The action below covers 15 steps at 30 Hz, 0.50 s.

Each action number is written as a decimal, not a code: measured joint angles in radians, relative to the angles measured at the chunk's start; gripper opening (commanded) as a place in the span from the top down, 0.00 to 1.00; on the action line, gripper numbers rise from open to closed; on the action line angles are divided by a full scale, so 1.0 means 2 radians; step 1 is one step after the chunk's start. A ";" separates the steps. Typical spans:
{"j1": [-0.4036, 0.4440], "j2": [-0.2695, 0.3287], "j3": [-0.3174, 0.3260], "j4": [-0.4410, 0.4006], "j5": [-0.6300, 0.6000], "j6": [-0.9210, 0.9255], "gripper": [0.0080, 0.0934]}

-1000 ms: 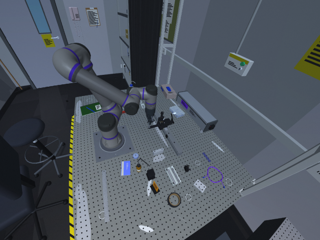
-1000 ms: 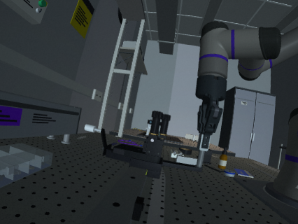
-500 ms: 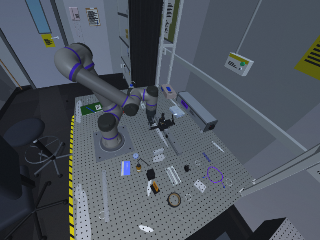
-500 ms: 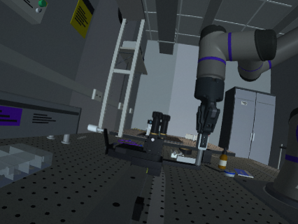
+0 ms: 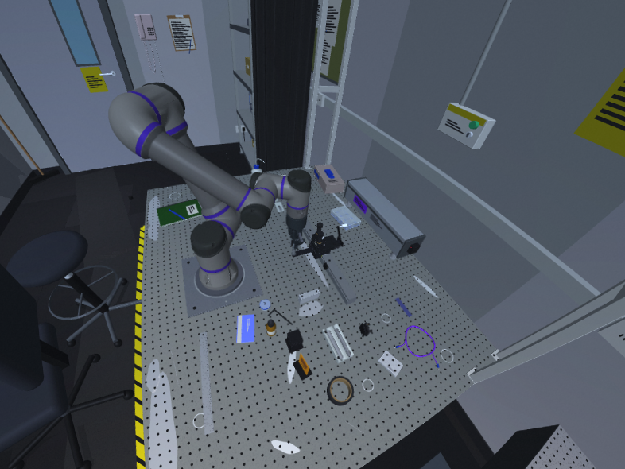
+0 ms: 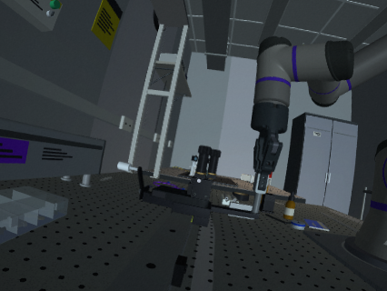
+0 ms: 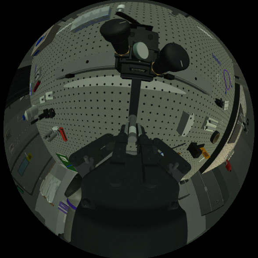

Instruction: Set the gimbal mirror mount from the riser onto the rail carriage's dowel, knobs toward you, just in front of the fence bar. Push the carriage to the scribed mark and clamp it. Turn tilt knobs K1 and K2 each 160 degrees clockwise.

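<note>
Near the far end of the grey rail point(image 5: 337, 282) the black gimbal mirror mount point(image 7: 137, 56) sits on the rail carriage point(image 6: 181, 199), its two black knobs point(image 7: 118, 32) point(image 7: 172, 57) standing up on either side of the round mirror. A dark bar-like handle point(image 7: 134, 96) runs from the carriage toward the arm, ending in a pale grey post point(image 6: 257, 200). My gripper point(image 7: 132, 134) hangs straight down over that end and is closed on the pale post point(image 7: 132, 131). A clamp lever with a white tip point(image 6: 129, 169) sticks out on the carriage's far side.
A grey instrument box point(image 5: 383, 217) lies along the table's right edge behind the rail. A clear tray point(image 6: 27, 209) sits beside it. Small parts lie across the near half of the breadboard: a tape ring point(image 5: 340, 389), a purple cable loop point(image 5: 420, 341), brackets and a bottle point(image 5: 271, 328).
</note>
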 measured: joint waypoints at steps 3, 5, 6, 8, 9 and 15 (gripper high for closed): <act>-0.005 0.001 0.000 0.000 0.000 -0.005 1.00; -0.008 0.001 -0.001 0.000 0.000 -0.008 1.00; -0.009 0.001 -0.001 -0.001 0.000 -0.009 1.00; -0.012 0.002 -0.001 -0.001 0.000 -0.012 1.00; -0.014 0.002 -0.001 -0.001 0.000 -0.014 1.00; -0.022 0.003 -0.002 -0.001 0.000 -0.022 1.00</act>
